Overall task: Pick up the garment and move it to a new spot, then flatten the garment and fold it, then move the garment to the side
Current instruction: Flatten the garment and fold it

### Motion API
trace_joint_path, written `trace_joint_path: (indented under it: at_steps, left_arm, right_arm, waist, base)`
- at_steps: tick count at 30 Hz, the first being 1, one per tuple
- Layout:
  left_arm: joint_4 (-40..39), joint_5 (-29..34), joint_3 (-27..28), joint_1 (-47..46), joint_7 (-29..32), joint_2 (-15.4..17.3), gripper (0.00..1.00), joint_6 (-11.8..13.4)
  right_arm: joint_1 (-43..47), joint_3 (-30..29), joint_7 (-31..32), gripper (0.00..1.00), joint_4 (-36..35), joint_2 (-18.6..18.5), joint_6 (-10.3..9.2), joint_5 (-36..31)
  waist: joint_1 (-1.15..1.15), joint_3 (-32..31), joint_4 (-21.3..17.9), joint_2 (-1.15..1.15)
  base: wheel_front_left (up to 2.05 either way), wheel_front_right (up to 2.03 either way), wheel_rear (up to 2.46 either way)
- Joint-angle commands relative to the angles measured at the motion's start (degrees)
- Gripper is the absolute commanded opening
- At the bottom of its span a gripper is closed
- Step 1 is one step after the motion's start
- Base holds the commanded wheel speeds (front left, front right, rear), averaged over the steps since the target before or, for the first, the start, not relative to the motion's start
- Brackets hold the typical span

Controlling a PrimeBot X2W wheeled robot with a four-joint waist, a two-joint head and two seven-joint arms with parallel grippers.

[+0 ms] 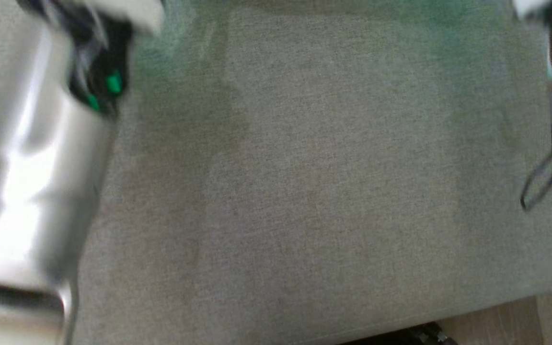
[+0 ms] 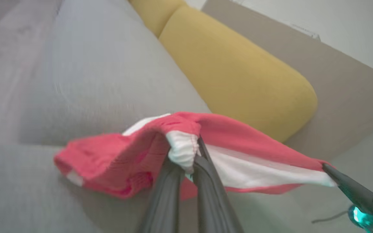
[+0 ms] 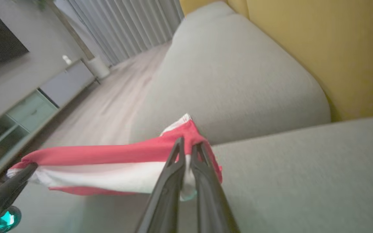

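Left tool: closed on the white gathered hem of the red and white cloth garment, at 6 o'clock in the left wrist view. Right tool: clamped on the garment's opposite end, at 6 o'clock in the right wrist view. The garment is stretched between both tools above the grey woven-fabric sofa seat. Its slack part sags toward 8 o'clock; contact with the seat cannot be told. A mustard-yellow rounded back cushion lies at 1 o'clock, apart from the garment.
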Motion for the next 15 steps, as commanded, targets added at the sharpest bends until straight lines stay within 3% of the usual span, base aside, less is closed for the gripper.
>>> trace_joint_path:
  at_steps: [1, 5, 11, 15]
  left_arm:
    - [-5.0, -1.7, 0.8, 3.8, 0.8, 2.8, 0.00, -0.3]
    - [-11.7, -5.1, 0.9, 15.6, 1.7, 4.0, 0.00, 0.0]
    - [-27.9, -9.0, -2.5, 40.9, 2.6, 5.0, 0.00, 3.3]
    - [-35.1, -10.2, -5.2, 53.9, 1.0, 4.8, 0.00, 4.7]
  right_arm:
    - [3.4, 0.9, 0.7, 0.00, -4.0, -1.7, 0.44, 0.8]
    - [12.1, 1.5, 2.0, 0.00, -7.6, -5.0, 0.44, 2.1]
    - [29.7, 2.6, 6.8, 0.00, -17.0, -11.7, 0.44, 4.3]
    - [41.9, 0.3, 9.3, 0.00, -22.6, -14.3, 0.44, 4.4]
  waist:
    - [0.01, -0.4, 0.1, 0.00]
    - [0.01, -2.0, 0.5, 0.00]
    - [0.01, -7.1, 2.4, 0.00]
    - [0.01, -11.3, 4.2, 0.00]
  base:
    - [0.00, 0.00, 0.00]
    - [0.00, 0.00, 0.00]
    - [0.00, 0.00, 0.00]
    - [0.00, 0.00, 0.00]
